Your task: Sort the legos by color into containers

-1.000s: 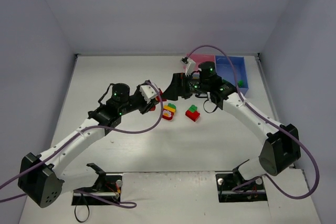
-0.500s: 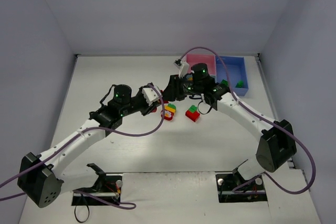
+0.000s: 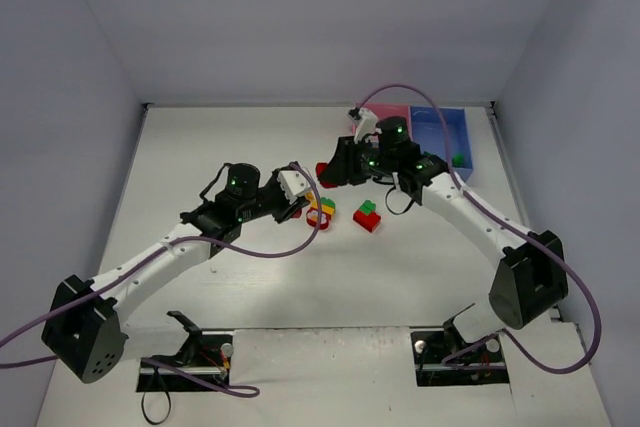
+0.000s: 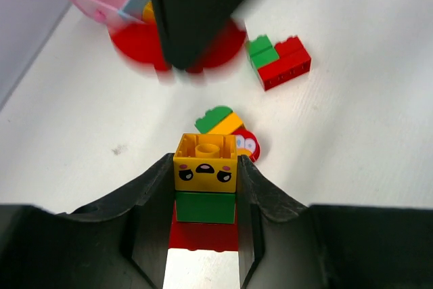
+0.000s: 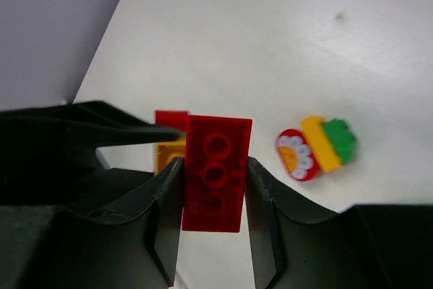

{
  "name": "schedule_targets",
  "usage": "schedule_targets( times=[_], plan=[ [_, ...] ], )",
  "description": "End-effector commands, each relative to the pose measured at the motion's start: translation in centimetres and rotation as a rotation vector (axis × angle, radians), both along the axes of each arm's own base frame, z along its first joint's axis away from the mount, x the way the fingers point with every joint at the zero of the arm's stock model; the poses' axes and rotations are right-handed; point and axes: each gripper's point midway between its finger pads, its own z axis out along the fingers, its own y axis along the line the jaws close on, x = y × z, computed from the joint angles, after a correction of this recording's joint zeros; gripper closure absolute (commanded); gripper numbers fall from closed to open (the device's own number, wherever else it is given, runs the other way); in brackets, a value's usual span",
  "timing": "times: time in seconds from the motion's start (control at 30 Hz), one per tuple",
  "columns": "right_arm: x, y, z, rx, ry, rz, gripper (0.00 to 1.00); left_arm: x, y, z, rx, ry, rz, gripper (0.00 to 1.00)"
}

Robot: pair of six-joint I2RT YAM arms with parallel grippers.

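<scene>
We see the left gripper (image 4: 205,167) clenched on a three-brick stack (image 4: 206,204). The stack has a yellow brick with a printed face on top, a green one under it and a red one at the bottom. It sits at the lower middle of the left wrist view, between the two black fingers.

Just above it in that view, a small clump (image 4: 226,126) of green, yellow and a round red piece lies on the white table (image 4: 352,140). A red and green clump (image 4: 281,62) lies further toward the upper right.

The right gripper (image 5: 214,166) grips a red brick (image 5: 215,187) by its long sides, with three studs showing, at the centre of the right wrist view.

In the top view the two grippers are close together near the middle of the frame, and both loose clumps lie just below them. The pink tray (image 3: 390,112) and the blue tray (image 3: 438,135) sit side by side at the upper right. One green brick (image 3: 457,159) lies in the blue tray near its lower right corner.
</scene>
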Motion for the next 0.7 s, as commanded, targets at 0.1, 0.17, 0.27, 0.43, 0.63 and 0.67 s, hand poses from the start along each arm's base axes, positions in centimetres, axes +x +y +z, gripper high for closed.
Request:
schedule_targets(
  times=[0.1, 0.17, 0.27, 0.43, 0.63, 0.67],
  plan=[
    [6.8, -6.3, 6.5, 0.015, -0.225, -0.207, 1.00, 0.2, -0.3, 0.6, -0.034, -0.016, -0.008, 1.00],
    [9.0, -8.1, 5.8, -0.033, -0.246, -0.277, 1.00, 0.3, -0.3, 0.7, -0.046, -0.013, 0.001, 1.00],
    [13.1, -10.8, 4.5, -0.138, -0.274, -0.429, 0.99, 0.7, -0.1, 1.4, -0.088, -0.004, 0.039, 1.00],
    [20.5, -14.5, 1.5, -0.260, -0.285, -0.653, 0.96, 2.4, 1.0, 2.9, -0.217, 0.051, 0.226, 1.00],
    [26.8, -16.8, -2.4, -0.386, -0.315, -0.807, 0.94, 3.3, 2.0, 5.4, -0.413, 0.128, 0.392, 1.00],
    [27.6, -16.9, -2.3, -0.385, -0.330, -0.820, 0.94, 3.4, 2.2, 5.8, -0.439, 0.131, 0.413, 1.00]
  ],
)
